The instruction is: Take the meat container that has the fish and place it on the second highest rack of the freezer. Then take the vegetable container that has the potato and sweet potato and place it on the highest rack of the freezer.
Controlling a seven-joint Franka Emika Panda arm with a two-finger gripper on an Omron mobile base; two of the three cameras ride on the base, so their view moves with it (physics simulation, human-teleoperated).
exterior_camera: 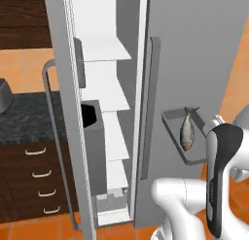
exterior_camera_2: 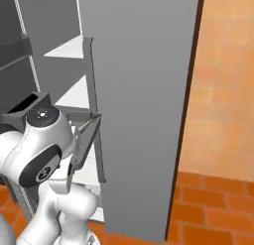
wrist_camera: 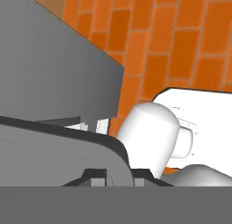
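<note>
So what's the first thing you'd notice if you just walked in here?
Probably the fish, lying in a grey tray that the robot holds up in front of the closed fridge door. Next to it the tall freezer stands open on the left, its white shelves stacked one above another, and orange brick tiles cover the floor.

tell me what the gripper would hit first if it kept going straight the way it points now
Most likely the brick floor. The gripper is shut on the rim of the fish container and looks down past the closed fridge door; depth is unclear.

Kitchen, tall freezer with racks, dark drawer cabinets
</note>
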